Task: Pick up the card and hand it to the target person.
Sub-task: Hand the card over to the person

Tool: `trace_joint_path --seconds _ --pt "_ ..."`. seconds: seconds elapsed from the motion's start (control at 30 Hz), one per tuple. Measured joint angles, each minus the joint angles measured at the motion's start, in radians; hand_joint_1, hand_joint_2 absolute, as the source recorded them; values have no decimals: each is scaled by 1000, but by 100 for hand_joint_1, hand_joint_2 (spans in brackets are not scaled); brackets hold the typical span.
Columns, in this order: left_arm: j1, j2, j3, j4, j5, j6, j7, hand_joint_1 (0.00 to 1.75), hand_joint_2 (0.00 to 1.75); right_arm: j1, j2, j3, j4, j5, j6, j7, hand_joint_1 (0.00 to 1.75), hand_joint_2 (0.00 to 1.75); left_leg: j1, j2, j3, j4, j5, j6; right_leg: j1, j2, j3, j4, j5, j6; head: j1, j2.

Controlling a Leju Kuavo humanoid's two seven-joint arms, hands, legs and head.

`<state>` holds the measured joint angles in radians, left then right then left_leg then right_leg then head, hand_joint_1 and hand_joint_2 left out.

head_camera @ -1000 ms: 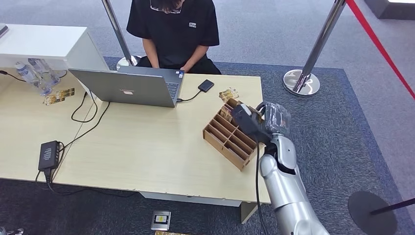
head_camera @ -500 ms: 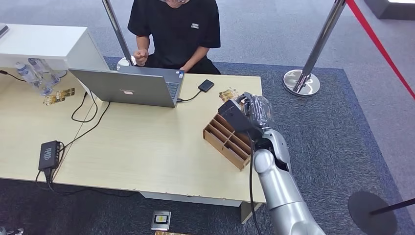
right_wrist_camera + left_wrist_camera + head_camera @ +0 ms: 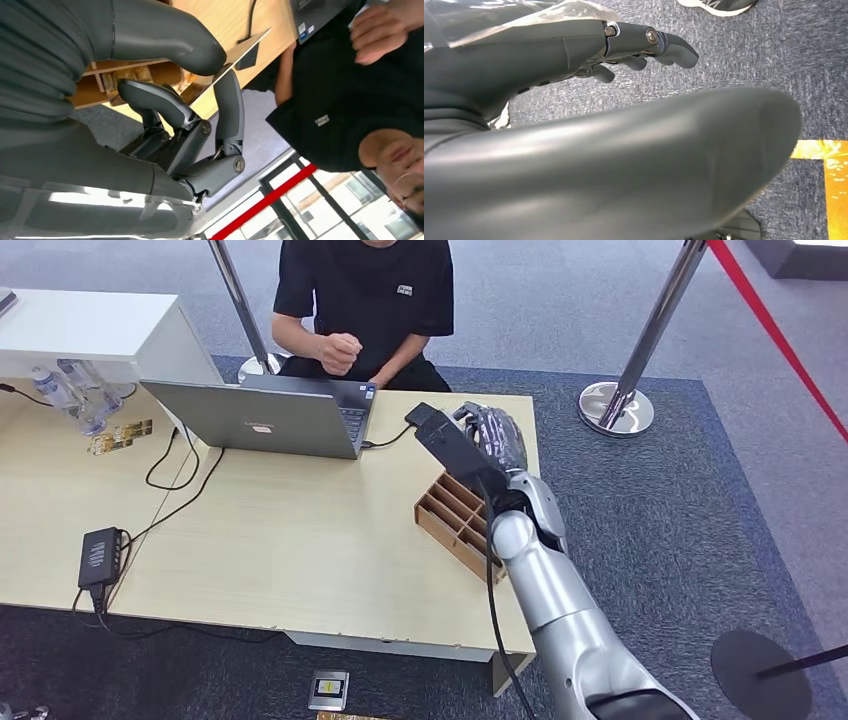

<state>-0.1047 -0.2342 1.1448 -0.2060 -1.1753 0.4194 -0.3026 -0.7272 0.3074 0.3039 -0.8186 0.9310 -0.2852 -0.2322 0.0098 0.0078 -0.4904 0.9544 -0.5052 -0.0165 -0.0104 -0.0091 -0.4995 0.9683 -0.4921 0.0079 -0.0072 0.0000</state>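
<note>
My right hand (image 3: pixel 492 437) pinches the card (image 3: pixel 239 46) between thumb and finger, edge-on; the seated person's raised hand (image 3: pixel 340 350) lies ahead-left, past the laptop (image 3: pixel 262 418).

A laptop (image 3: pixel 275 418) sits on the table (image 3: pixel 280 540) toward its far edge, with a person (image 3: pixel 365 300) seated behind it. To the laptop's right lies a small drive (image 3: pixel 419 413) on a cable. The wooden divider tray (image 3: pixel 455 520) lies near the table's right end; a power adapter (image 3: pixel 100 555) lies at the left front
</note>
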Motion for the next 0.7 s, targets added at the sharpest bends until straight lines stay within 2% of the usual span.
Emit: trace_joint_path --seconds 0.2,0.4,0.7 --pt "0 0 0 0 -5 1 0 0 0 -63 28 1 124 -38 -39 -50 147 175 0 0 0 0 0 0 0 0 0 0 0 0 0 0" --pt "0 0 0 0 -6 3 1 0 0 -85 47 0 185 -70 -59 -82 145 175 0 0 0 0 0 0 0 0 0 0 0 0 0 0" --pt "0 0 0 0 -7 14 6 0 0 -89 60 39 203 -296 -113 -154 139 175 0 0 0 0 0 0 0 0 -1 0 0 0 0 0"
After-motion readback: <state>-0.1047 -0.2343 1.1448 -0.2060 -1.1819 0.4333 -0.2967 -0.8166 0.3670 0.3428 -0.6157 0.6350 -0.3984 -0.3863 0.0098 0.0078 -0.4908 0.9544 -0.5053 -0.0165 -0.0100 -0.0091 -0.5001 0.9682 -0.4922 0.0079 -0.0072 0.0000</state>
